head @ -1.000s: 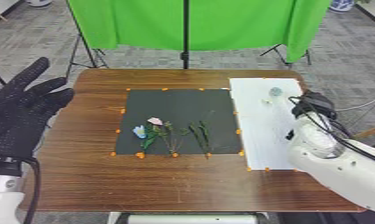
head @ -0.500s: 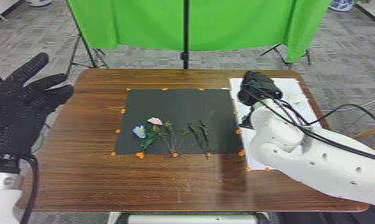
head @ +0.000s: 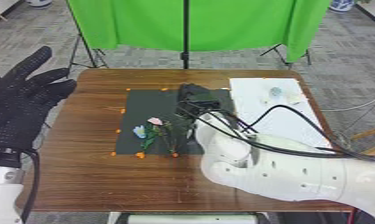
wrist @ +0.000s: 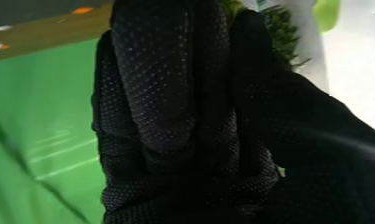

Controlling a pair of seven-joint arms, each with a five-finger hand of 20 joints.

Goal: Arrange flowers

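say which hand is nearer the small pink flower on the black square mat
Right: the black-gloved right hand is over the mat, just beyond and right of the flower; the black-gloved left hand is farther off to its left.

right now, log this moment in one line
arrange flowers | right hand: over dark mat | pink flower, blue flower: on mat | left hand: open, left of mat

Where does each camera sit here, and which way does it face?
Head view: on the head, looking forward and down at the table; left arm, left hand, right arm and right hand show.
Right wrist view: on the right wrist, looking along its black-gloved hand, with greenery beyond.
Both share the right hand and the green cloth.
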